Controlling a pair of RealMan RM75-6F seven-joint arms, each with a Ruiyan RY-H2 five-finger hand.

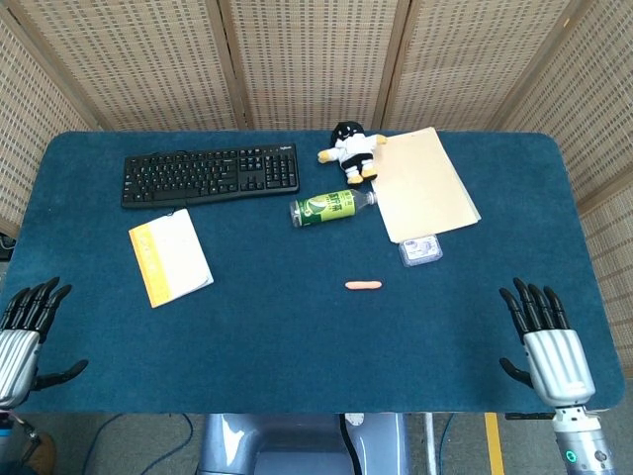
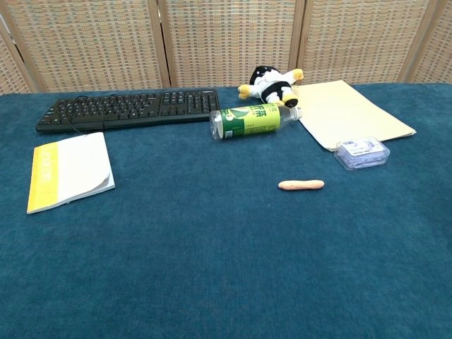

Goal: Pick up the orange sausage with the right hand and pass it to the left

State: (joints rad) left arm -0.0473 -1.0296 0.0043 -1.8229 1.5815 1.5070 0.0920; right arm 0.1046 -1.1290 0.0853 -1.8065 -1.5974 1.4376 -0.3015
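Only the head view shows the robot hands. The right robot hand (image 1: 546,338) is at the near right edge of the blue table (image 1: 277,346). Its fingers are spread apart and it holds nothing. The left robot hand (image 1: 22,336) is at the near left edge, also spread and holding nothing. The chest view shows no robot hand at all.

The orange sausage (image 1: 363,285) lies flat by itself near the middle of the table. It touches nothing. The chest view shows it from low down, and there you can see it is smooth and rounded at both ends.

There is a lot of bare blue cloth between the sausage and each robot hand, and along the whole near edge.

Farther back lies a green bottle (image 1: 330,207) on its side. Behind it is a black and white stuffed toy (image 1: 349,150), which touches the corner of a tan folder (image 1: 425,183). A small clear box (image 1: 420,249) sits just at the folder's near edge, to the right of the sausage. A black keyboard (image 1: 210,174) is at the back left, and a yellow and white book (image 1: 169,255) lies in front of it.
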